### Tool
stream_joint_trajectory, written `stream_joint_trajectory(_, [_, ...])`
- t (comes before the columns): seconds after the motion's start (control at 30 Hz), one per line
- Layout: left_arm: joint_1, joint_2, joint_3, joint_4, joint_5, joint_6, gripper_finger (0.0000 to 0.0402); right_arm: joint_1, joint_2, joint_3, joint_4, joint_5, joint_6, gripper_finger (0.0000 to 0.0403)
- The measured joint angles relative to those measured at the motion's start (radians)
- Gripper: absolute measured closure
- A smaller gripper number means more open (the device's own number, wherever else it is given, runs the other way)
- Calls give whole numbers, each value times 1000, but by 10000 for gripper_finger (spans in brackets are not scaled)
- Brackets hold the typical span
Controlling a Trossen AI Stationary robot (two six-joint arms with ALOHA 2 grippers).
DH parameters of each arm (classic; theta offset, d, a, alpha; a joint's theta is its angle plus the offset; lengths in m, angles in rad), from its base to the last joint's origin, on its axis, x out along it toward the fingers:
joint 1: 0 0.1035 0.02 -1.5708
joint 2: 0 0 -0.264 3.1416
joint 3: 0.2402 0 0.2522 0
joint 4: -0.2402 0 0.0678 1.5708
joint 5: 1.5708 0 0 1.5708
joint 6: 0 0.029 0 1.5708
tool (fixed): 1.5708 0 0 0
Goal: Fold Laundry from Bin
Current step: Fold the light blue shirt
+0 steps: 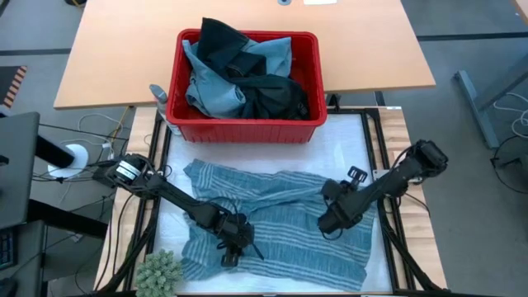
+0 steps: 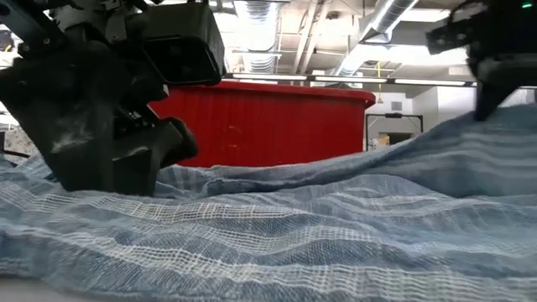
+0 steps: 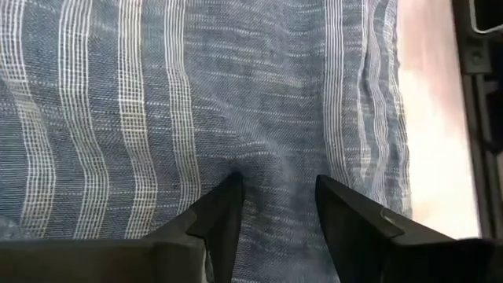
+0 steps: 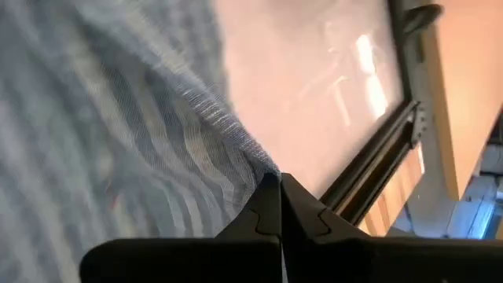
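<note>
Fingers of my left claw (image 3: 277, 206) are standing apart, pressing down on the striped garment (image 1: 280, 219) without pinching any cloth between them. My right claw (image 1: 330, 224) is clenching a fold of that garment at its right part, lifting it slightly. Cloth is lying spread across the counter (image 1: 375, 153). Behind it, the red bin (image 1: 246, 128) is holding more laundry (image 1: 239, 74); a small green plant (image 1: 158, 272) is sitting at the near-left corner.

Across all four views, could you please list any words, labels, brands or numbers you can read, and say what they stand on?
None can be read. The red bin, the striped garment and both grippers, left and right, show no legible lettering in any view.
</note>
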Motion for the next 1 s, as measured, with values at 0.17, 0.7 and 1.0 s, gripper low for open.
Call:
stream_joint_trajectory(0.17, [-6, -5, -2, -14, 79, -103, 245, -97, -1, 7, 0, 52, 82, 386])
stream_joint_trajectory(0.7, [-46, -3, -5, -19, 197, -370, 245, -460, -1, 7, 29, 266, -15, 373])
stream_joint_trajectory(1.0, [-37, -19, 13, -68, 267, -478, 245, -604, -2, 42, 82, 305, -226, 299])
